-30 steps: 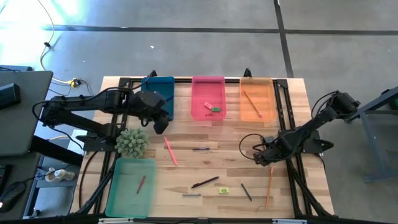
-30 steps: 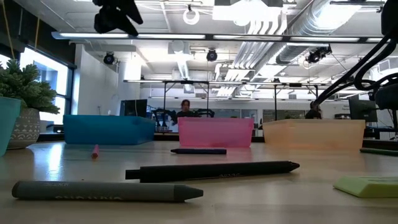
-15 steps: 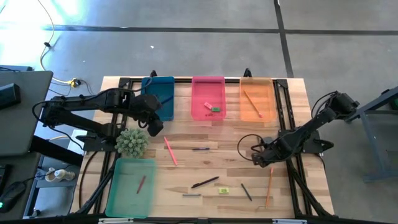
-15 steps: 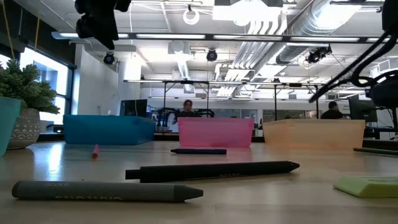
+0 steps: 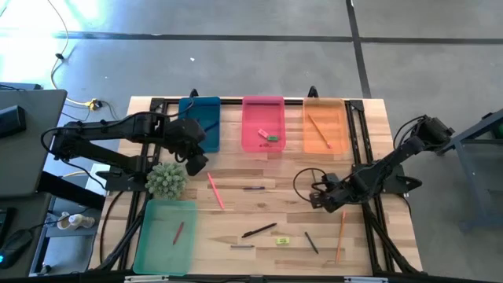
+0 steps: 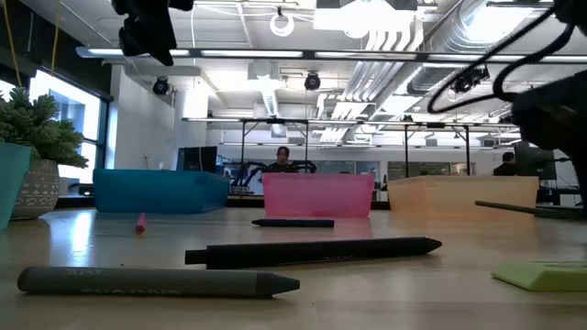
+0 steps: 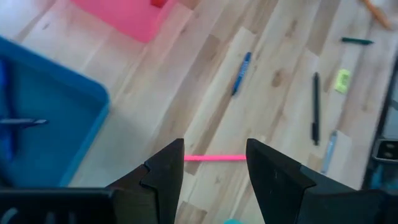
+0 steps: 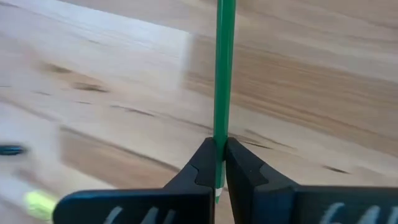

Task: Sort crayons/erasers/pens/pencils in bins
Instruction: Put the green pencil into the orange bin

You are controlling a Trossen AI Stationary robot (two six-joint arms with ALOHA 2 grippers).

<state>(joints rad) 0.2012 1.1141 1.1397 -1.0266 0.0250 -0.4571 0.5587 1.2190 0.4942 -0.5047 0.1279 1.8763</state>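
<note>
At right of centre in the high view, the right end effector point(image 5: 321, 198) pinches a green pencil point(image 8: 222, 74) shut, likely bound next for the orange bin point(image 5: 324, 103); the left end effector point(image 7: 214, 168), upper left, gapes empty.

The pale wooden counter point(image 5: 267, 206) carries four bins: blue point(image 5: 201, 119), pink point(image 5: 262, 123) and orange point(image 5: 324, 123) in a row along its far edge, light green point(image 5: 165, 236) at the near left. Beside the light green bin stands a potted plant point(image 5: 166, 180). A pink pencil point(image 5: 214, 190), pens point(image 5: 258, 230), a yellow eraser point(image 5: 283, 240) and an orange pencil point(image 5: 341, 236) lie loose on the bare wood nearer than the pink bin.
</note>
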